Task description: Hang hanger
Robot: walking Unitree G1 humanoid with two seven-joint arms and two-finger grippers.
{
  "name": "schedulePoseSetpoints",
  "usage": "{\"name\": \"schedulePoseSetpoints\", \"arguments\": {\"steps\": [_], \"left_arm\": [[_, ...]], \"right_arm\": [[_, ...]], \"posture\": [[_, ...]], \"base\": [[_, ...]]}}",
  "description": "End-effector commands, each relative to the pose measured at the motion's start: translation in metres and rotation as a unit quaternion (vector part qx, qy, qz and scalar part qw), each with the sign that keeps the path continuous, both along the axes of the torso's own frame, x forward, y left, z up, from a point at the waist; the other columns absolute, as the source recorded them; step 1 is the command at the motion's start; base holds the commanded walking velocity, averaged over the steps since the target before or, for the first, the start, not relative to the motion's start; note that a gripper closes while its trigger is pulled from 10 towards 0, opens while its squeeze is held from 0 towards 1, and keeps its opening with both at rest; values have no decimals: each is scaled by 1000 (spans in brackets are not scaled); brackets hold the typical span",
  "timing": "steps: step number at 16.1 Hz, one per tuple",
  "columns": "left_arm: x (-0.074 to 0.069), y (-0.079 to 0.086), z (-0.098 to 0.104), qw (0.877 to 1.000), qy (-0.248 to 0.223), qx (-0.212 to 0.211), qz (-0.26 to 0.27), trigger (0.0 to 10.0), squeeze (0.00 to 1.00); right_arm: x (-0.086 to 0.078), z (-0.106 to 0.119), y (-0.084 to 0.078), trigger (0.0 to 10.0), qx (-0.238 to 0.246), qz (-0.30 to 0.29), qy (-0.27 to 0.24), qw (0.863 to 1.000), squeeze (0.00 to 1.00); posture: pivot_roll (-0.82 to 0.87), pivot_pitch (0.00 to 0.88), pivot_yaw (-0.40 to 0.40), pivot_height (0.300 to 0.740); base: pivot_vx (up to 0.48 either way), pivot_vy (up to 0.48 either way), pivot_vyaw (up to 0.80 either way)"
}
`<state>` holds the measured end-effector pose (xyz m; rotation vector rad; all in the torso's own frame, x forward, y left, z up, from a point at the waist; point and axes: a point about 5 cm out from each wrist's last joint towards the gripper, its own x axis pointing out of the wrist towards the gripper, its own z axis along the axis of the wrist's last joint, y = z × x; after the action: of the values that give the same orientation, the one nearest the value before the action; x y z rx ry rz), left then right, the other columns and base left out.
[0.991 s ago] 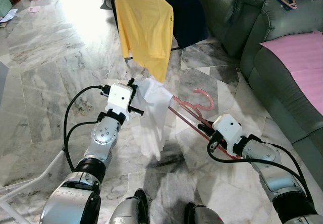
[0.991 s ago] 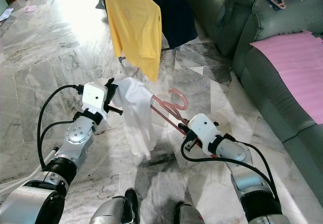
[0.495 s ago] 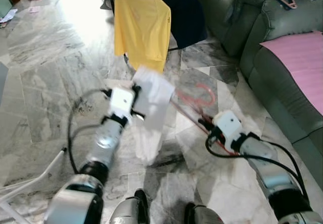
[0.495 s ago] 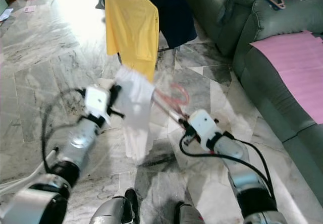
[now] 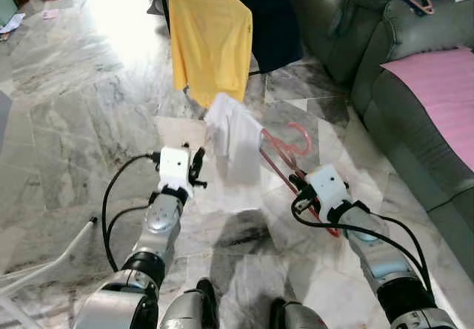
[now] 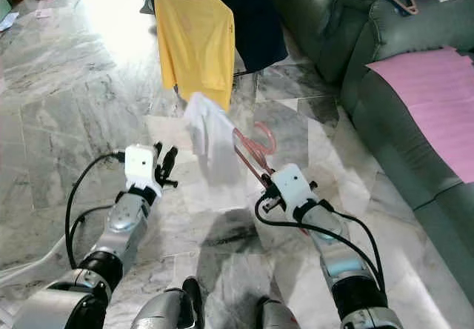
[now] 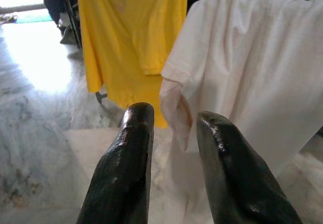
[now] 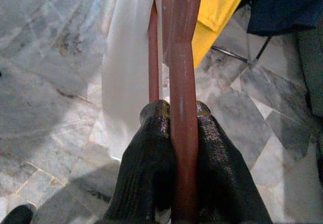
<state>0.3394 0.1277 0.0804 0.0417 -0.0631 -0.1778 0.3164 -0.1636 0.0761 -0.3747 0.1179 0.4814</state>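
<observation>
Hanger (image 5: 285, 150), pink, clamped by its sloping shoulder between the fingers of the right gripper (image 8: 182, 114), held up over the marble floor (image 5: 74, 107). White shirt (image 5: 235, 133) draped on its far end, just before a hanging yellow shirt (image 5: 211, 36). Left gripper (image 7: 171, 128) near the white cloth, fingers slightly apart, holding nothing. Green sofa (image 5: 385, 70) off to the right.

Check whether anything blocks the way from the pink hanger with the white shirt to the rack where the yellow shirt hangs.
Nothing visible blocks it. The right claw is shut on the pink hanger, whose white shirt hangs just short of the yellow shirt on the rack. The left claw hovers open beside the white shirt, touching nothing.
</observation>
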Motion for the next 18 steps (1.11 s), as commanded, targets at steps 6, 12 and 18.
{"name": "schedulePoseSetpoints", "arguments": {"steps": [6,12,18], "left_arm": [[-26,-25,-27,997,22,3,-69,10000,1000],[-35,11,-43,997,50,39,37,10000,1000],[-38,9,-53,993,86,58,63,10000,0]], "right_arm": [[5,7,6,0,13,3,-25,1000,0],[3,-2,28,0,32,0,-15,999,0],[5,-12,30,0,30,-32,5,999,0]], "posture": [[-120,112,2,740],[-72,81,-14,740],[-22,55,-48,740]], "base": [[0,0,0],[0,0,0],[0,0,0]]}}
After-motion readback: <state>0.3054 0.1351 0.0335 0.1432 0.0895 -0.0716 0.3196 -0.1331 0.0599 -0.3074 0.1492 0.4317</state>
